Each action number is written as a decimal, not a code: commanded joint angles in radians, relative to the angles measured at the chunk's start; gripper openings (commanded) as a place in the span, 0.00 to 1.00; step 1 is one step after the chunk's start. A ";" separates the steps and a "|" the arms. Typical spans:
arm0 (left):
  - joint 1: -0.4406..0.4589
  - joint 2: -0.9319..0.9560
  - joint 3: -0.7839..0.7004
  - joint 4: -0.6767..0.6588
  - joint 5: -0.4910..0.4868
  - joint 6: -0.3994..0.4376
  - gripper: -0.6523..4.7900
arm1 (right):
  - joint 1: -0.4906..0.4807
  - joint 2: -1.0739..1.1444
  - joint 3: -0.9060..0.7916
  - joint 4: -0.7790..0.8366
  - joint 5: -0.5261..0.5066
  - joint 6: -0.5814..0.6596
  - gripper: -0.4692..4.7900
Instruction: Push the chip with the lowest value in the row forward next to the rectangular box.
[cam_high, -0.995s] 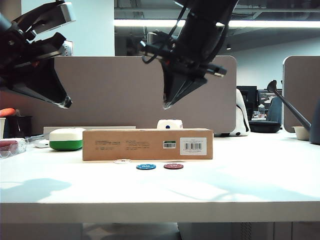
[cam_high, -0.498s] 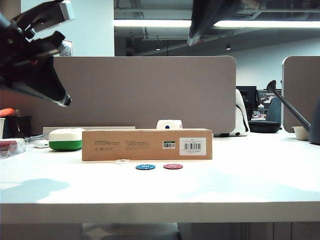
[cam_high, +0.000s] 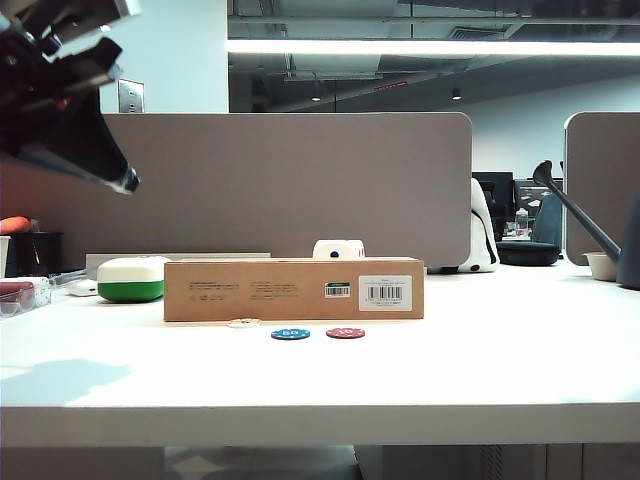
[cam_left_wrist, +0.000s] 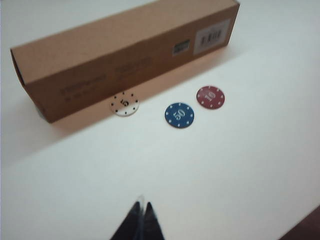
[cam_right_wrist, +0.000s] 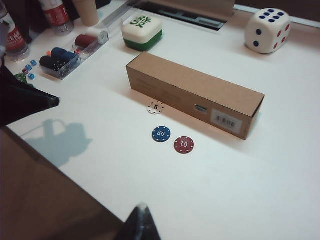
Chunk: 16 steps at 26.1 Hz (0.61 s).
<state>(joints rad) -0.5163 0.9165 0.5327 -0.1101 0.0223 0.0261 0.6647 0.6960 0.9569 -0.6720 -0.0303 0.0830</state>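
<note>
Item 1. White chip marked 5 (cam_left_wrist: 124, 104): lowest value of the 3. It lies on the counter (cam_high: 480, 370) just beside the long face of the brown cardboard box (cam_left_wrist: 120, 47), ahead of the left end effector (cam_left_wrist: 141, 212), out of line with the other 2 chips. Judged already pushed into place.

Item 2. Blue chip marked 50 (cam_left_wrist: 179, 115) and red chip marked 10 (cam_left_wrist: 210, 97): side by side, to the right of the white chip and clear of the box.

Item 3. Left end effector: fingertips pressed together, holding nothing, raised well above the counter at the far left of the exterior view (cam_high: 75, 110), about where it hung 1 s ago.

Item 4. Right end effector (cam_right_wrist: 141, 217): tips together and empty, high over the counter with the whole layout below it. It hung above the box 1 s ago, had lifted to the top edge 0.5 s ago, and is now gone from the exterior view.

Item 5. Bystanders beyond the box from the right end effector: white-and-green case (cam_right_wrist: 142, 31), large die (cam_right_wrist: 267, 30).

Assessment: with the right arm retreated and the chips unmoved over the last second, the task appears finished.
</note>
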 joint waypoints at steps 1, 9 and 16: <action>0.002 -0.068 0.002 0.013 0.000 0.000 0.11 | 0.002 -0.074 -0.041 0.002 0.005 0.003 0.07; 0.112 -0.307 0.002 0.013 0.002 0.000 0.11 | 0.002 -0.165 -0.043 -0.065 0.006 0.003 0.07; 0.261 -0.480 0.002 0.013 0.001 0.000 0.11 | 0.002 -0.180 -0.043 -0.065 0.006 0.002 0.07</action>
<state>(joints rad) -0.2775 0.4519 0.5327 -0.1078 0.0231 0.0261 0.6647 0.5175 0.9123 -0.7483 -0.0261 0.0845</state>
